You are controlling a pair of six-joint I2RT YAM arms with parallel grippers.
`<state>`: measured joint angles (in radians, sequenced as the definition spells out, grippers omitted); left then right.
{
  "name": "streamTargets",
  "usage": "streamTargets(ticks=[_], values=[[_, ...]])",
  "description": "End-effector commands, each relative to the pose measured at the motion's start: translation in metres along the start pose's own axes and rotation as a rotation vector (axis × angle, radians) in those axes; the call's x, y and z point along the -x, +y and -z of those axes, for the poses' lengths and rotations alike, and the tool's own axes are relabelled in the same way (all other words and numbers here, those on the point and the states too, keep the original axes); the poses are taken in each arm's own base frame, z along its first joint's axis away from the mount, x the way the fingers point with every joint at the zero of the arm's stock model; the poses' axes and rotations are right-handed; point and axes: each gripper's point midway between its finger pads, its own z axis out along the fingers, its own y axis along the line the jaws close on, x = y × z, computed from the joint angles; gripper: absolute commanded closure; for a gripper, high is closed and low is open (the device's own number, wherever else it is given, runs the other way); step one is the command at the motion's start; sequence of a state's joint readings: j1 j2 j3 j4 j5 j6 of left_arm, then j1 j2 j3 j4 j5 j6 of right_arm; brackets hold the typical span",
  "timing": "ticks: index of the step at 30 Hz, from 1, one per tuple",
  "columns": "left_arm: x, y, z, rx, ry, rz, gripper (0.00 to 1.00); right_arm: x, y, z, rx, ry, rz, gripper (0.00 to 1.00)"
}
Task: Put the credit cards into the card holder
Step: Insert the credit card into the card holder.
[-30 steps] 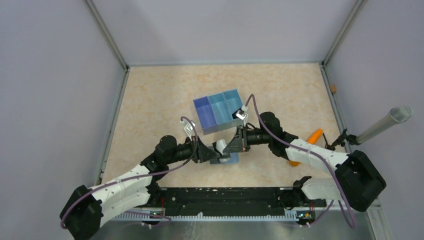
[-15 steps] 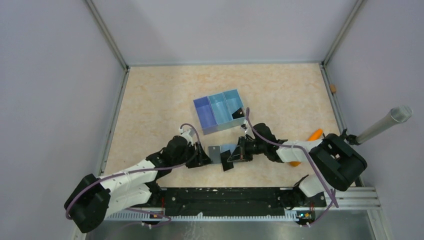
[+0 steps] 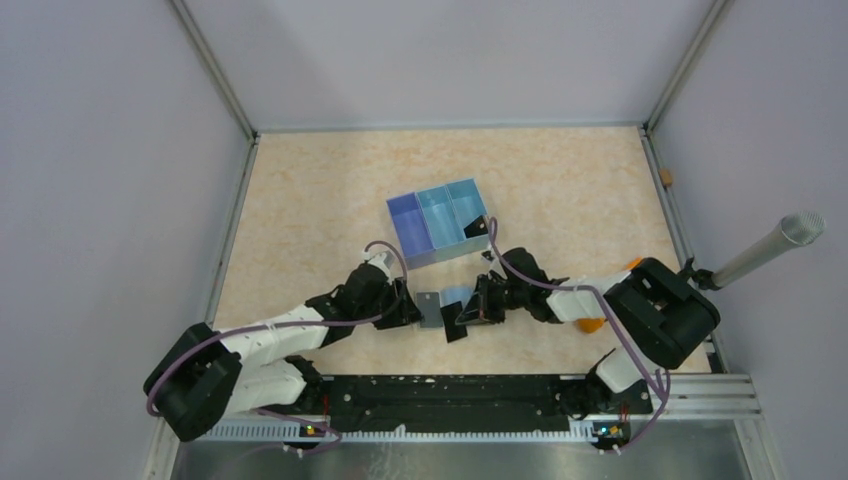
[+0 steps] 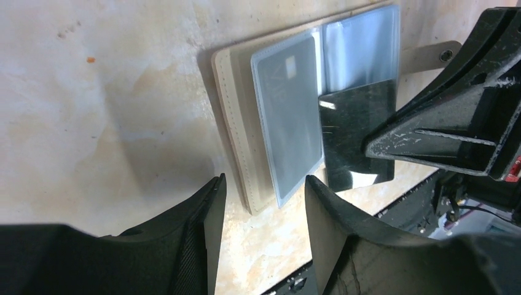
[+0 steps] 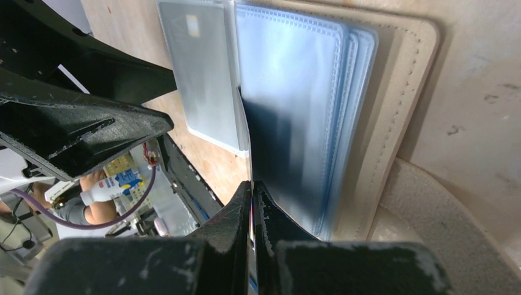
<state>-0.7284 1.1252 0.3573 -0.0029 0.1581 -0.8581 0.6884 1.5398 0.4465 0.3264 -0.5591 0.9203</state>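
**A:** Beige marbled surface (image 3: 300,200), grey walls (image 3: 100,200) on three sides, blue tray (image 3: 432,258) in the middle. Where is the card holder?

**B:** The card holder (image 4: 236,123) lies open and flat on the surface. It's on the near side of the tray, apart from it, between the two arms.

**A:** Cards?

**B:** A grey card (image 4: 289,117) sits inside the clear sleeve on the left arm's side. A dark glossy card (image 4: 356,132) is partway into the clear sleeve on the other side, with one end sticking out past the holder's edge.

**A:** Left tool?

**B:** The left tool (image 4: 264,179) has its fingers apart and is low over the surface, gripping nothing. A corner of the holder shows between the fingers. Contact, cannot tell.

**A:** Right tool?

**B:** The right tool (image 5: 252,184) has its fingers pressed together, clamped on the edge of the dark card.
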Motion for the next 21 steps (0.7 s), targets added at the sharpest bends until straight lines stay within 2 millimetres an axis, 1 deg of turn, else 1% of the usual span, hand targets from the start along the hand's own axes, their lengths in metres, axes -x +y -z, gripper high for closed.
streamTargets(ticks=[1,9,16,17,21], values=[[0.023,-0.007,-0.004,0.016,-0.071,-0.045,0.47,0.018,0.003,-0.005,-0.003,-0.047,0.015,1.00],[0.022,0.007,-0.012,0.079,-0.060,-0.082,0.53,0.025,0.001,-0.011,-0.009,-0.048,0.015,1.00],[0.025,0.015,-0.016,0.117,-0.065,-0.111,0.58,0.035,-0.001,-0.016,-0.028,-0.068,0.027,1.00],[0.020,0.020,-0.016,0.139,-0.047,-0.112,0.58,0.037,-0.001,-0.017,-0.032,-0.074,0.030,1.00],[0.017,0.024,-0.017,0.151,-0.033,-0.116,0.60,0.042,-0.003,-0.020,-0.035,-0.088,0.037,1.00]])
